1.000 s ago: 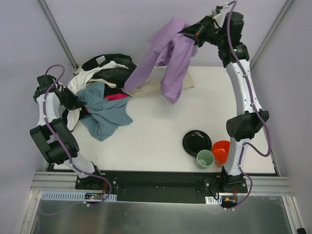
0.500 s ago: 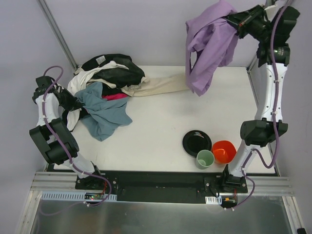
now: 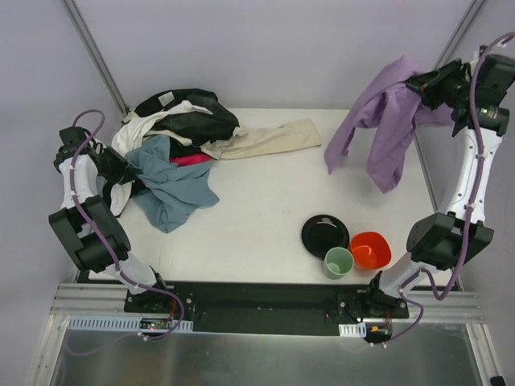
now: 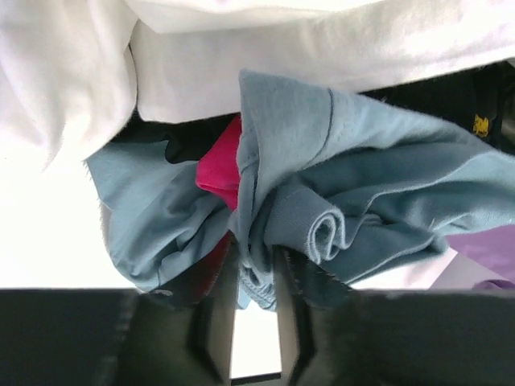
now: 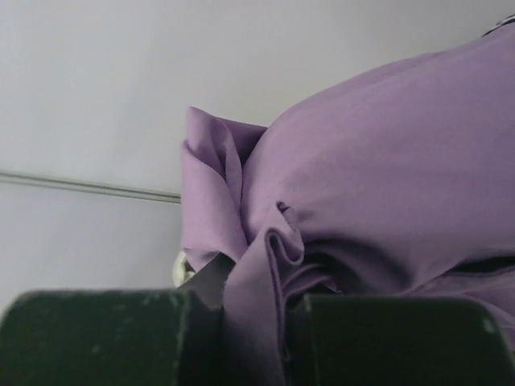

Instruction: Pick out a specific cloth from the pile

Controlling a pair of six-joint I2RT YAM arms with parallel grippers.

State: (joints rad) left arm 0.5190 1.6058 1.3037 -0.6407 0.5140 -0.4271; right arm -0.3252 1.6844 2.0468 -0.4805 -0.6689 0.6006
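Observation:
The lavender-purple cloth (image 3: 385, 121) hangs in the air over the table's far right, clear of the pile. My right gripper (image 3: 424, 84) is shut on its top fold; the right wrist view shows the purple fabric (image 5: 378, 193) bunched between the fingers. The pile (image 3: 173, 129) of black, white, pink-red and blue-grey garments lies at the far left, with a beige cloth (image 3: 265, 138) trailing right from it. My left gripper (image 3: 121, 170) sits at the pile's left edge, starting to open on a fold of the blue-grey cloth (image 4: 322, 201).
A black plate (image 3: 325, 235), a green cup (image 3: 338, 262) and an orange bowl (image 3: 370, 250) stand at the near right of the white table (image 3: 265, 209). Walls and frame posts close in the sides.
My right arm has swung right and lower with the purple cloth, from above the table's back middle to its far right. The cloth has come free of the pile. The left arm has not moved.

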